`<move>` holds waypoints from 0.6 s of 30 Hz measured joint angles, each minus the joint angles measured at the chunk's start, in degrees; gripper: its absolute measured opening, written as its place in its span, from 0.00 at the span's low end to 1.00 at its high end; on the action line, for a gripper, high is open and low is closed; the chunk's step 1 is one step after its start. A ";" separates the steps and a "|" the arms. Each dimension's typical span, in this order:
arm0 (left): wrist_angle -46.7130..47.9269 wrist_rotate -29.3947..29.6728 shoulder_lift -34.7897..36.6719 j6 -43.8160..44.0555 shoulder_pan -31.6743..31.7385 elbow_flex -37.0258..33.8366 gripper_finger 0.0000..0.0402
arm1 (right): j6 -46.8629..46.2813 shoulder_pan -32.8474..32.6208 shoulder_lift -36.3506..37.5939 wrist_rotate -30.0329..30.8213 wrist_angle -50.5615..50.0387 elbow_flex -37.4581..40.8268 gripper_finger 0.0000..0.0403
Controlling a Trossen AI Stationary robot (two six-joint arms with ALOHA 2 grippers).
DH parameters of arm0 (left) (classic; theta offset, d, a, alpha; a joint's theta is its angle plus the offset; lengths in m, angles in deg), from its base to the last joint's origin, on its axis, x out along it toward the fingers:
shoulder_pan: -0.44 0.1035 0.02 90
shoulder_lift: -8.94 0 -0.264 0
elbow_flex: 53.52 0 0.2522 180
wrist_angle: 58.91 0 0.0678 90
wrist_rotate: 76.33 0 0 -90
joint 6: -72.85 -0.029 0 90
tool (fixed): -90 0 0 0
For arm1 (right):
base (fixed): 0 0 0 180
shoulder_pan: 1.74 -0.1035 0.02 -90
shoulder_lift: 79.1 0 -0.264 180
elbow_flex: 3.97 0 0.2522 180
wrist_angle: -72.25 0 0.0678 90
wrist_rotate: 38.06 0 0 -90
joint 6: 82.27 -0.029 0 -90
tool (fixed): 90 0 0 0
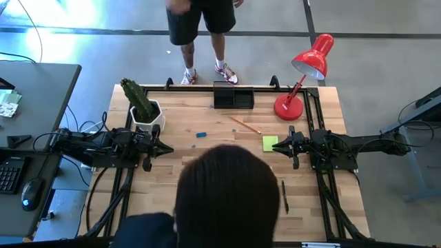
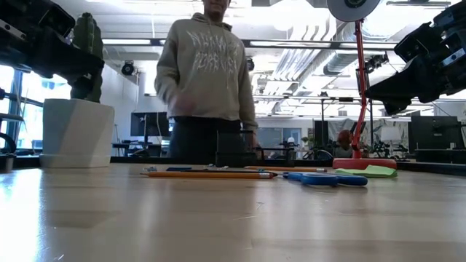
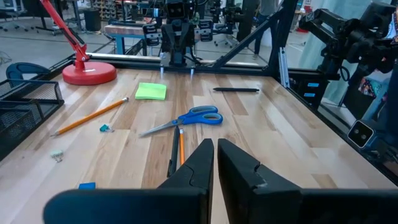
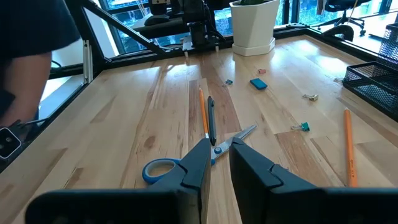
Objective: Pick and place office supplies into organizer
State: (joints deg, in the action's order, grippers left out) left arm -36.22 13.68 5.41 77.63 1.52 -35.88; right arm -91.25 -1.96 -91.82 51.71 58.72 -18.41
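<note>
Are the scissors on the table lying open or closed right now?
Closed. In the left wrist view the blue-handled scissors lie flat on the table, the two blades together at the tips.

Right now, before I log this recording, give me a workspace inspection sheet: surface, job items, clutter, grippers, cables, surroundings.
Surface: wooden table, dry, nothing spilled.
Job's things: organizer at the far edge; scissors, sticky-note pad, pencils, pens and eraser loose on the table.
Clutter: red lamp, cactus pot, small clips.
Grippers: left gripper shut, empty; right gripper slightly apart, empty.
Cables: nothing seen on the table.
Surroundings: person standing behind; another's head at the near edge.
</note>
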 joint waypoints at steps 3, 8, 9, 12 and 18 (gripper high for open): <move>-0.01 0.00 0.00 0.00 0.02 0.01 0.03 | 0.01 -0.01 0.01 0.00 0.00 -0.01 0.13; 0.00 0.00 0.00 0.00 0.00 0.00 0.04 | 0.00 0.00 0.00 0.00 0.00 -0.01 0.13; 0.00 0.00 0.00 0.00 0.00 0.00 0.04 | -0.01 -0.01 0.00 0.00 0.01 -0.01 0.13; -0.01 0.00 0.00 0.00 0.02 0.02 0.04 | -0.01 -0.01 0.01 0.00 0.00 0.01 0.13; -0.02 0.00 0.00 0.00 0.00 0.02 0.04 | 0.00 -0.01 0.01 0.00 0.00 0.00 0.13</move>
State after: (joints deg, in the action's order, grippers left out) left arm -36.24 13.68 5.41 77.63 1.52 -35.86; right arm -91.25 -1.97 -91.81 51.71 58.72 -18.42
